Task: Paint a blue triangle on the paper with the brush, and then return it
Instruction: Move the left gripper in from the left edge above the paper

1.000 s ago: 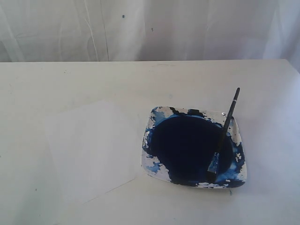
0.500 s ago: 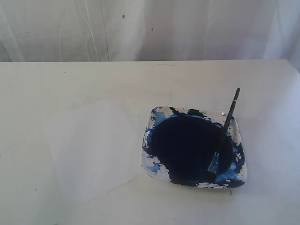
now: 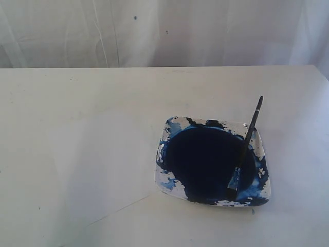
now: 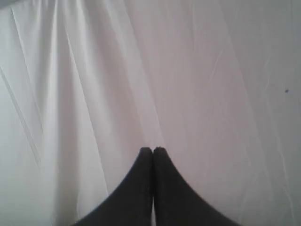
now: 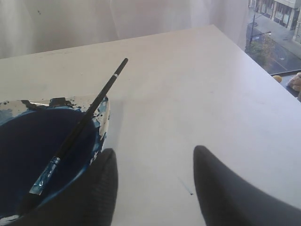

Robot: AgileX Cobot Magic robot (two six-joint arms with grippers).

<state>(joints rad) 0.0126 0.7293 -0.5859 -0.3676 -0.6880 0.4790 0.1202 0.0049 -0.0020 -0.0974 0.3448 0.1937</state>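
White worktop (image 3: 154,87) carries the thin paper (image 3: 97,164), unpainted, beside the paint dish (image 3: 172,128) toward the right edge. I judge the brush (image 3: 247,139) light, stiff and slim. Its bristles sit in the paint and its handle is propped over the rim, so it is best pinched mid-handle, clear of the wet. My right end effector (image 5: 154,155) hangs near it, fingers apart and empty; the left end effector (image 4: 153,150) is pressed together.

The left gripper (image 4: 153,150) is closed tight, tips touching, gripping nothing; the right gripper (image 5: 154,150) holds its jaws about half open, empty.
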